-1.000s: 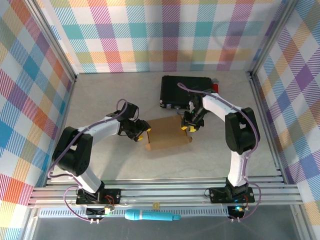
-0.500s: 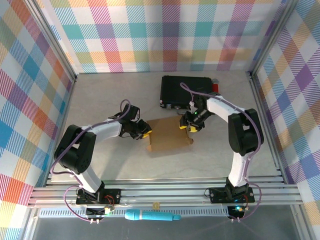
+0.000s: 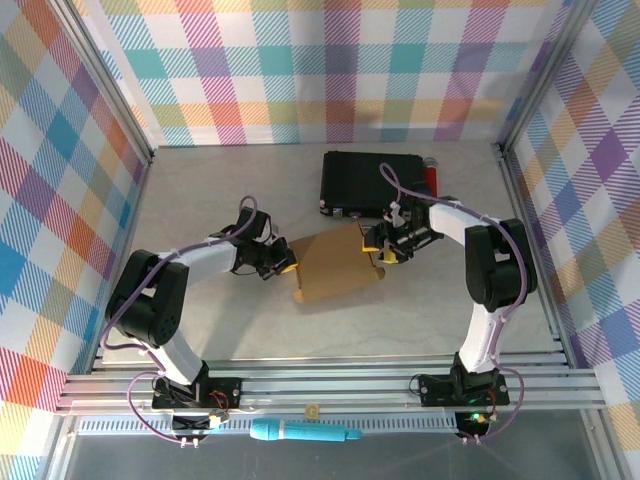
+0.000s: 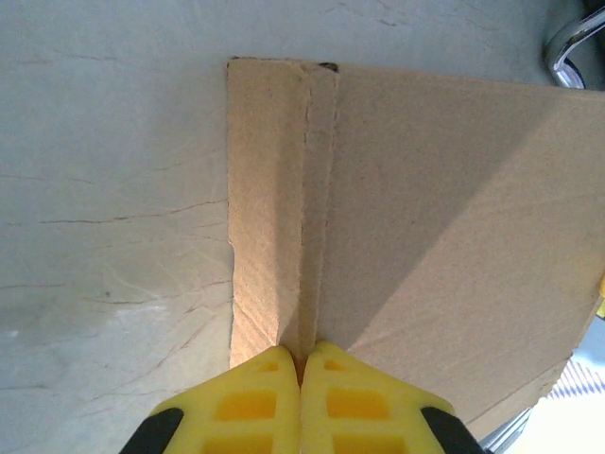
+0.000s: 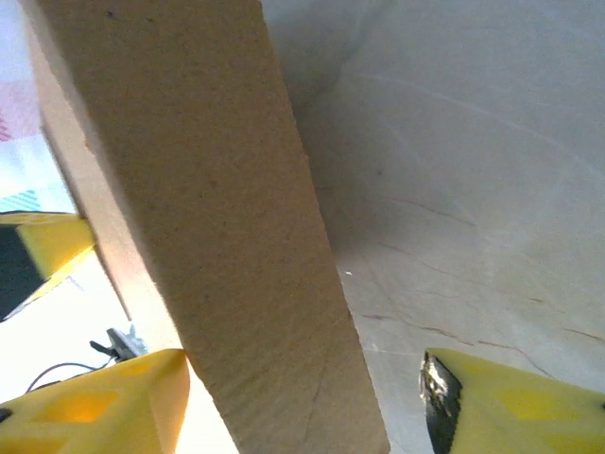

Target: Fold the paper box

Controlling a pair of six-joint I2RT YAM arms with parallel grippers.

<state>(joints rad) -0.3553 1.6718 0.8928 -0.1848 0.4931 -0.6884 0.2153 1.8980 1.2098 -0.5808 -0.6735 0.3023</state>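
The paper box [image 3: 335, 270] is a flat brown cardboard piece lying mid-table, just in front of the black case. My left gripper [image 3: 286, 268] is at its left edge. In the left wrist view its yellow fingertips [image 4: 301, 352] are pressed together right on the creased side flap of the paper box [image 4: 425, 218], with a thin sliver of cardboard between them. My right gripper [image 3: 378, 245] is at the box's far right corner. Its jaws [image 5: 302, 407] stand wide apart around a raised flap of the box [image 5: 208, 189], and the right finger [image 5: 515, 402] is well apart from the cardboard.
A black case [image 3: 368, 180] lies behind the box, a red object [image 3: 432, 176] at its right end and its metal handle [image 4: 572, 43] close to the box. Bare table lies left and in front. A teal pen-like thing [image 3: 305, 432] lies beyond the front rail.
My left gripper has closed on the box's left flap. My right gripper has opened and its wrist has swung to the right; the box has hardly shifted.
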